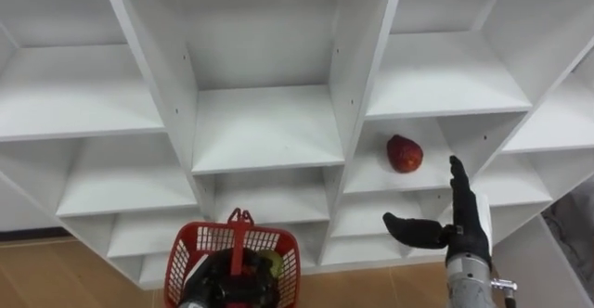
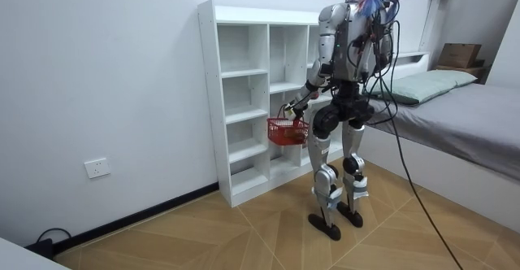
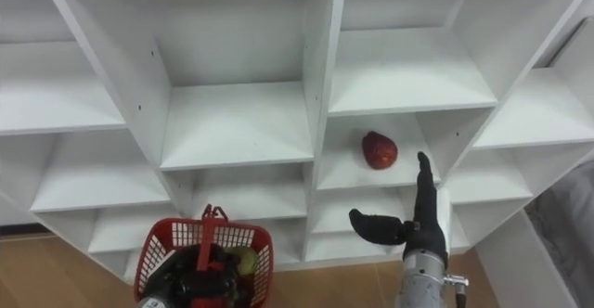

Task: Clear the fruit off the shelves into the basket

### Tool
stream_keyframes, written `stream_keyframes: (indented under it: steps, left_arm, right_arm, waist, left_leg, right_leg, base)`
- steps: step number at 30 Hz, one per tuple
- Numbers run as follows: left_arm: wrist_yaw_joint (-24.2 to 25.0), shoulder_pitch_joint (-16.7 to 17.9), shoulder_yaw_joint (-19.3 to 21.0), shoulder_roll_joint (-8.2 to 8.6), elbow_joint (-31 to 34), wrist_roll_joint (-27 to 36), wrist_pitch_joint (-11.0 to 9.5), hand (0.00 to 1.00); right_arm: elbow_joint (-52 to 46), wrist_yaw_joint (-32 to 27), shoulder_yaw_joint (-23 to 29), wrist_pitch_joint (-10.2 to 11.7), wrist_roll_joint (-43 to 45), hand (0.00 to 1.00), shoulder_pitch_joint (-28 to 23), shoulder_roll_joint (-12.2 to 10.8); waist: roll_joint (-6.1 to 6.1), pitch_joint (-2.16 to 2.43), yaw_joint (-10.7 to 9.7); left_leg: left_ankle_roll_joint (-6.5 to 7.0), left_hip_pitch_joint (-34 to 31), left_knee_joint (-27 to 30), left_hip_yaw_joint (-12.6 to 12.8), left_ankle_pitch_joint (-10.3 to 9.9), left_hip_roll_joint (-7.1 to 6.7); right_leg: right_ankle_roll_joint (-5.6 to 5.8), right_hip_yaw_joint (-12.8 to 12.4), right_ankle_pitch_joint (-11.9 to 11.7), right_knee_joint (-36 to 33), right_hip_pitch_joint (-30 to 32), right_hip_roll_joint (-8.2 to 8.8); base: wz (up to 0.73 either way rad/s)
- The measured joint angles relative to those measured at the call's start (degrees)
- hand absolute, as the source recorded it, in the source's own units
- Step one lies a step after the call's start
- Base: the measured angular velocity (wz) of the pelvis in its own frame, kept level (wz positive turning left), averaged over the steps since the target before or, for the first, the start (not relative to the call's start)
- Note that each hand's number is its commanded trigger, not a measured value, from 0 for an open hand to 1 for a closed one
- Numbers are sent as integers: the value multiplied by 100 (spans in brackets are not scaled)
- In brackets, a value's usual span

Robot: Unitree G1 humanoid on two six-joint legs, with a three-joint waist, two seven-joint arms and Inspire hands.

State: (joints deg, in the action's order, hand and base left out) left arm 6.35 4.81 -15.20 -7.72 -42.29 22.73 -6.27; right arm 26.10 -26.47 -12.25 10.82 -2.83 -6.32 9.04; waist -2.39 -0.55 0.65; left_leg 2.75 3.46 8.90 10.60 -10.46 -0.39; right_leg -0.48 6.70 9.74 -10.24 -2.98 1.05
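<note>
Nearest me, my left hand [image 1: 221, 278] is curled round the handle of the red basket [image 1: 181, 262], which has something yellow-green in it. My right hand [image 1: 464, 226] is raised before the closet [image 1: 264, 127], fingers straight, thumb spread wide, holding nothing. Just beyond its fingertips the red fruit [image 1: 405, 153] sits alone on a shelf in the second column from the right; I judge it light, firm, smooth and apt to roll, so I would cup its widest part rather than pinch it.

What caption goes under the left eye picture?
Open right hand hovers below a red fruit in the white closet, red basket at lower left.
</note>
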Motion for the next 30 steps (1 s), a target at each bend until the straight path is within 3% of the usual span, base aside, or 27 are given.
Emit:
stream_keyframes:
  steps: [4, 7, 13, 16, 21, 30]
  left_arm:
    - [1, 2, 121, -84, 205, -441, 194, 100]
    - [1, -30, 142, -155, 237, -495, 208, 100]
    - [37, -24, 278, -294, 259, -673, 279, 100]
    - [91, -50, 403, -401, 233, -703, 383, 100]
    - [136, -52, 428, -421, 156, -995, 462, 100]
    - [166, -252, 430, -387, -171, -957, 621, 100]
  right_arm:
    - [78, 107, 4, -157, -326, 0, 297, 75]
    - [328, 174, 4, -190, -775, 0, 555, 169]
    - [515, 382, 16, -235, -1295, 0, 1137, 577]
    - [1045, 631, 62, -299, -1289, 0, 1729, 758]
    - [1374, 936, 271, -414, -1306, 0, 2155, 866]
    - [2277, 1175, 545, -547, -1543, 0, 2921, 968]
  waist:
    - [-20, -12, -38]
    - [-53, -11, -45]
    - [-181, -12, 32]
    - [-247, -25, 68]
    - [-247, -23, 109]
    - [-253, -26, 125]
  left_leg:
    - [2, -194, 100, -69, 0, 1]
    - [3, -248, 130, -170, 0, -9]
    - [6, -609, 294, -308, 5, -4]
    - [4, -731, 337, -354, 6, -3]
    - [6, -929, 396, -481, 9, -23]
    - [39, -1322, 486, -503, 33, -33]
  right_leg:
    - [-4, 113, -2, -49, 123, 15]
    - [-4, 204, -2, -45, 134, 35]
    - [-15, 416, -8, -65, 351, 93]
    - [-24, 496, -14, -51, 423, 97]
    - [-23, 549, -14, -65, 557, 107]
    - [-23, 622, -12, -255, 991, 156]
  base:
    - [8]
    - [18]
    - [15]
    - [9]
    - [12]
    - [2]
